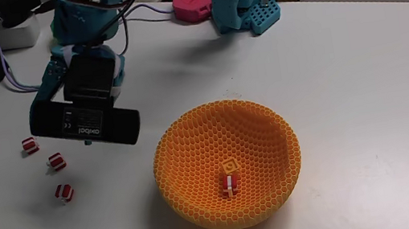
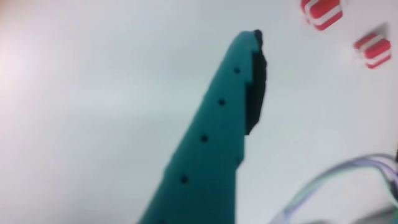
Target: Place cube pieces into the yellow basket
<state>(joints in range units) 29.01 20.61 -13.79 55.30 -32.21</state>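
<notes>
The yellow basket (image 1: pixel 267 125) stands right of centre on the white table in the fixed view. Inside it lies a red-and-white striped cube piece. Three striped cube pieces (image 1: pixel 29 145) (image 1: pixel 57 161) (image 1: pixel 64 192) rest on the table at the left. My gripper (image 1: pixel 88 141) hangs above the table just right of them, mostly hidden behind the black wrist camera (image 1: pixel 88 125). In the wrist view one teal finger (image 2: pixel 214 130) has a bare black pad with nothing against it. Two striped cubes (image 2: pixel 322 12) (image 2: pixel 373 50) lie past it at the upper right.
A pink round gadget (image 1: pixel 192 2) and a teal robot part (image 1: pixel 245 3) stand at the back of the table. A white power strip (image 1: pixel 14 33) with cables sits at the back left. The table's right half is bare white surface.
</notes>
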